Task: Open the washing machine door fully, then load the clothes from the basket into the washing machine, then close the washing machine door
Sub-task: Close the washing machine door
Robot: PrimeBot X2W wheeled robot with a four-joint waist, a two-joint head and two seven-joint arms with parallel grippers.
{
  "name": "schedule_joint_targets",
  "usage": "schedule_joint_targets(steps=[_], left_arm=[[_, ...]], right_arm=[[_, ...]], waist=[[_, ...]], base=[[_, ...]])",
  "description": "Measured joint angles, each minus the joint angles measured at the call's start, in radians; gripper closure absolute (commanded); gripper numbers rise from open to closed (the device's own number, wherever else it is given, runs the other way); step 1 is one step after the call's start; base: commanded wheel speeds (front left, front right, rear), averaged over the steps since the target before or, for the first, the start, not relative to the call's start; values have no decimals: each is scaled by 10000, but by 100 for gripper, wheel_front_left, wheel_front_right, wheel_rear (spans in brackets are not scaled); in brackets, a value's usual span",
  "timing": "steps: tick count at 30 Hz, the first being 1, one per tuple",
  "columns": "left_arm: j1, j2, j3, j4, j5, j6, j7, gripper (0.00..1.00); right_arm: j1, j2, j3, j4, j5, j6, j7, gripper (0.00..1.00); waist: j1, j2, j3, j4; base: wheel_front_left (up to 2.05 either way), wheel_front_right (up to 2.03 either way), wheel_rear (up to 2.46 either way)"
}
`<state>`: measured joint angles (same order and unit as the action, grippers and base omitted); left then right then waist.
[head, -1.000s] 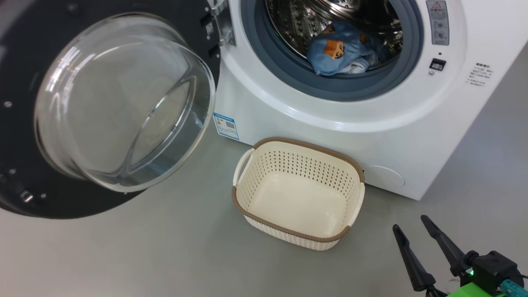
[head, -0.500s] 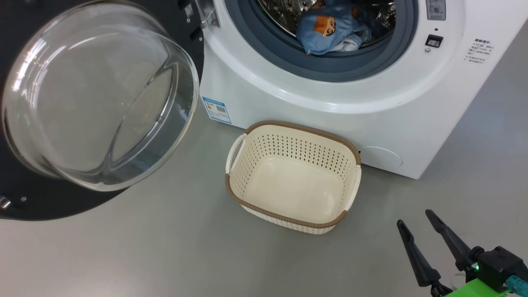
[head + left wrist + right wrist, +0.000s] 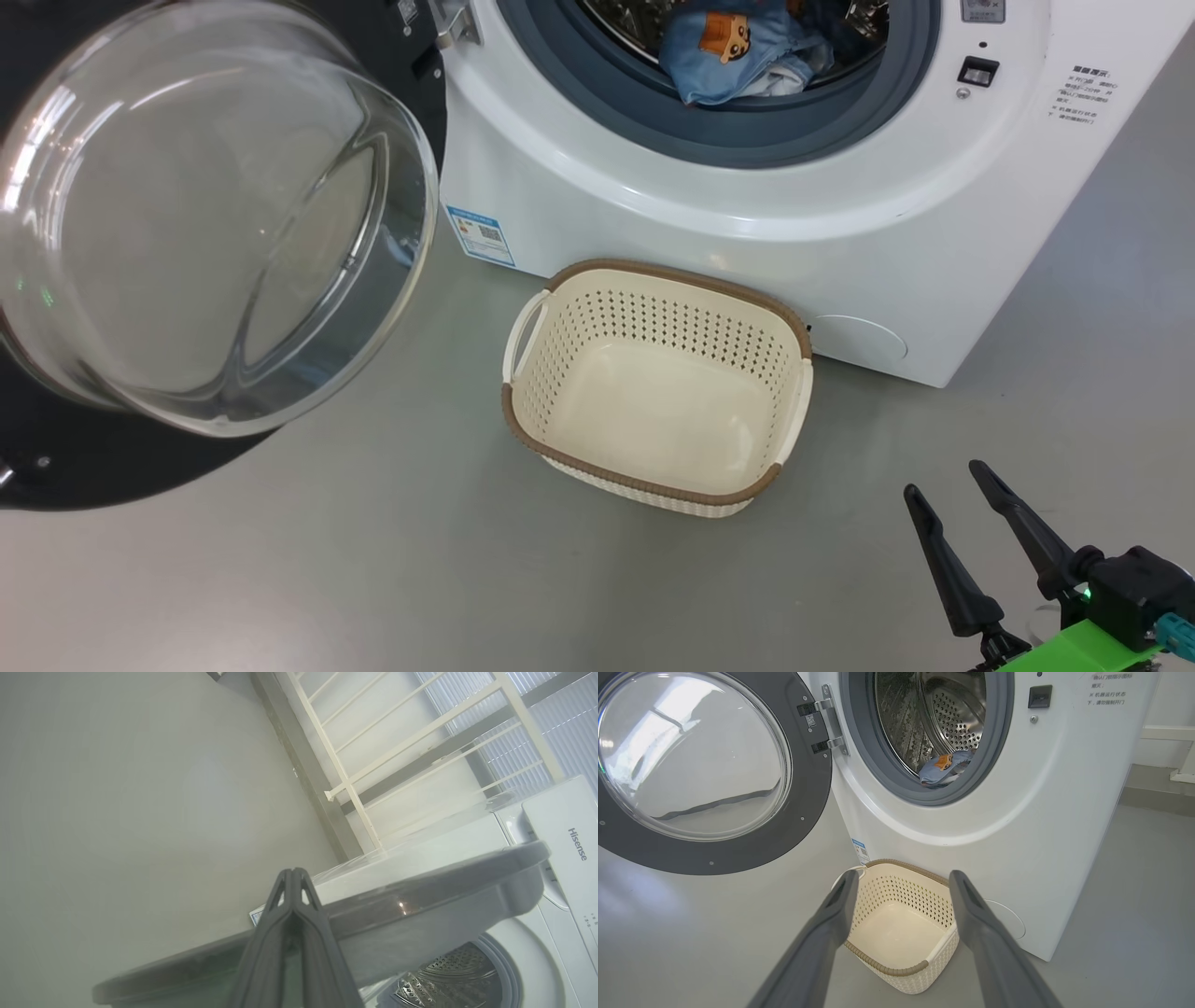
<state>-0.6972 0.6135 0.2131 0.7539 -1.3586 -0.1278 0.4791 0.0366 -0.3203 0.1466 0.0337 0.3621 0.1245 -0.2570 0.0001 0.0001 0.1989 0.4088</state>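
Door: the washing machine door [image 3: 205,224] hangs wide open, left of the washing machine [image 3: 747,233], glass bowl facing me.
Hinge: the hinge [image 3: 448,23] sits at the left edge of the machine's mouth, so the door's free edge is the part farthest from the machine.
Load: the clothes [image 3: 738,51] lie in the drum, and the basket [image 3: 644,485] on the floor against the machine's front is empty. I judge that closing is what remains.
Left fingers: the left fingers [image 3: 292,891] are pressed together and hold nothing. Their tips are at the door's rim on its outer side, with the drum beyond. I can't tell whether they touch it.
Right fingers: the right fingers [image 3: 945,565] are spread wide and empty, low at the machine's right front and well apart from the door.
Turning point: the left arm is nearer, and I reckon a push toward the machine swings the door about the hinge.
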Motion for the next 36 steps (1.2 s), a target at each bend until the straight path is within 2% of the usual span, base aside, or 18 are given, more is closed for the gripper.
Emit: schedule_joint_targets(steps=[6, 14, 19, 29, 36], left_arm=[[58, 153, -165, -173, -477, 17, 976, 100], [554, 238, -516, -1407, -1189, 15, 2424, 100], [1153, -54, -938, -2322, -1570, 10, 3405, 100], [1884, -113, -1398, -4437, -2080, 12, 4566, 100], [1912, -792, -2107, -5869, -2228, 13, 5005, 100]], right_arm=[[0, 10, -19, 0, -2, 0, 0, 0], [1, 109, -35, 15, -2, 0, 0, 0], [3, 207, -40, 56, -2, 0, 0, 0], [5, 378, -194, 63, -2, 0, 0, 0], [7, 514, -263, 63, -6, 0, 0, 0]], waist=[[0, -1, -91, -17], [0, 0, -245, -3], [0, -1, -367, -30], [0, 0, -542, -323], [0, 0, -634, -725]], base=[[0, 0, 0], [0, 0, 0], [0, 0, 0], [0, 0, 0], [0, 0, 0]])
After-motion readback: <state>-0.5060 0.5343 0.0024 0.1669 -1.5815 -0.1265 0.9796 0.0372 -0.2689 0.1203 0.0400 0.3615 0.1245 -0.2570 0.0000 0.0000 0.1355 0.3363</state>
